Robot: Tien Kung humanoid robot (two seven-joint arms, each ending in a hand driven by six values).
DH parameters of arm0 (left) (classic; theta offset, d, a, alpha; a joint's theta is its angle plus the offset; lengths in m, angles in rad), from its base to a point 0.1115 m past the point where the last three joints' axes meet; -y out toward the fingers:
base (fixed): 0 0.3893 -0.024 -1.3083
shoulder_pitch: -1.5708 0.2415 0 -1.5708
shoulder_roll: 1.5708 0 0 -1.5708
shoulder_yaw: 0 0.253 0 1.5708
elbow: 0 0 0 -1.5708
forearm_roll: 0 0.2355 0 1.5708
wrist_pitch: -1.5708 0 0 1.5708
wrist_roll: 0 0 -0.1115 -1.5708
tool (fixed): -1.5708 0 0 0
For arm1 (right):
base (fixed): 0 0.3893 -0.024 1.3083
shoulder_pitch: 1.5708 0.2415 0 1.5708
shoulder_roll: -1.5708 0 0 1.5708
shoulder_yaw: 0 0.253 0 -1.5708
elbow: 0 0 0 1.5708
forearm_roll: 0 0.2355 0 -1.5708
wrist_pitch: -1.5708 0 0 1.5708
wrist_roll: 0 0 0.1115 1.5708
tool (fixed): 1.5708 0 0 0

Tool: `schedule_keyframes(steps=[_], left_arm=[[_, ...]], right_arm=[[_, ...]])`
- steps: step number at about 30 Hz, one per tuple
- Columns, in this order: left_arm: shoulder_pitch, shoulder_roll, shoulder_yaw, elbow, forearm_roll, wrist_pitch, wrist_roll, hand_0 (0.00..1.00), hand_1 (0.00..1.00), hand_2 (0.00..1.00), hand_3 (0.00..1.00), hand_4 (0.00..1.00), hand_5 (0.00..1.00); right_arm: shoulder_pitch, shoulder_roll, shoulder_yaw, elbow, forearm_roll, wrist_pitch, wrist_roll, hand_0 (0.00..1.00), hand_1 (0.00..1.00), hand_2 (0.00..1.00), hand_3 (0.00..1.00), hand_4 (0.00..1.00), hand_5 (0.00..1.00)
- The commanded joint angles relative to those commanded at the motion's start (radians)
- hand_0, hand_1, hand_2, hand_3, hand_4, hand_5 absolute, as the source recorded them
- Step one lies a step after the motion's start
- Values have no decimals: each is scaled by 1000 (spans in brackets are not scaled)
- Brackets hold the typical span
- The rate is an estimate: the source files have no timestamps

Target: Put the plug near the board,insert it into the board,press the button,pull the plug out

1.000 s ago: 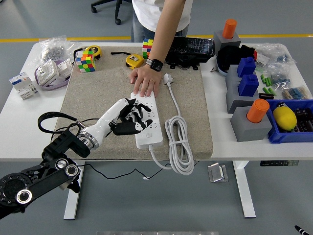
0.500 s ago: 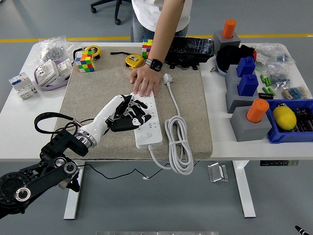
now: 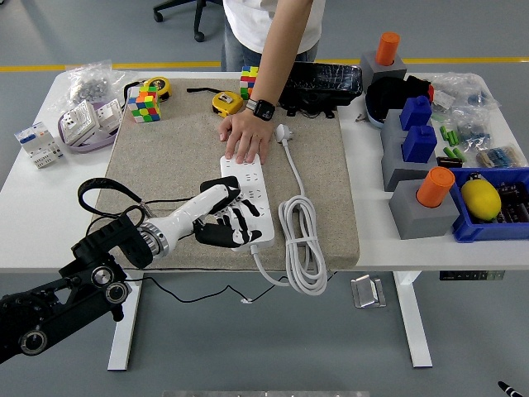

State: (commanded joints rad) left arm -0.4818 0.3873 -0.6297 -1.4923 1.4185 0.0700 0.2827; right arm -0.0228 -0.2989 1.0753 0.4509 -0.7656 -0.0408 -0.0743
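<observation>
A white power strip [image 3: 247, 175] lies lengthwise on the beige mat [image 3: 165, 165]. Its white plug [image 3: 283, 132] rests unplugged on the mat just right of the strip's far end, and its cord [image 3: 304, 240] is coiled at the mat's near right. My left hand [image 3: 232, 221] lies over the near end of the strip, fingers closed around a black charger. A person's hand [image 3: 244, 139] presses down on the strip's far end. The strip's button is hidden under my hand.
Rubik's cubes [image 3: 143, 106] and yellow tape measures [image 3: 227, 102] line the mat's far edge, beside a black case [image 3: 322, 83]. Grey blocks with blue and orange pegs [image 3: 421, 194] and a blue bin [image 3: 488, 227] holding a yellow lemon stand at the right. Sockets [image 3: 83, 124] lie far left.
My left hand has slid back along the strip from its middle to its near end, and the forearm has dropped lower. The person's hand and the plug have stayed put.
</observation>
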Motion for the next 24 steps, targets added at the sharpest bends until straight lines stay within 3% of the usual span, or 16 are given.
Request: schedule_keyframes(steps=[5, 6, 24], left_arm=[[-14, 2, 20, -8, 41, -39, 55, 131, 44, 142, 824, 796, 164], [-15, 2, 21, -9, 48, -44, 63, 95, 52, 141, 882, 738, 47], [-34, -4, 61, 34, 52, -87, 109, 90, 52, 140, 864, 720, 20]], right_arm=[[2, -4, -3, 0, 2, 0, 0, 616, 666, 638, 566, 982, 585], [2, -5, -3, 0, 2, 0, 0, 615, 666, 638, 565, 982, 585], [4, -10, -12, 2, 3, 0, 0, 615, 666, 638, 565, 982, 584]])
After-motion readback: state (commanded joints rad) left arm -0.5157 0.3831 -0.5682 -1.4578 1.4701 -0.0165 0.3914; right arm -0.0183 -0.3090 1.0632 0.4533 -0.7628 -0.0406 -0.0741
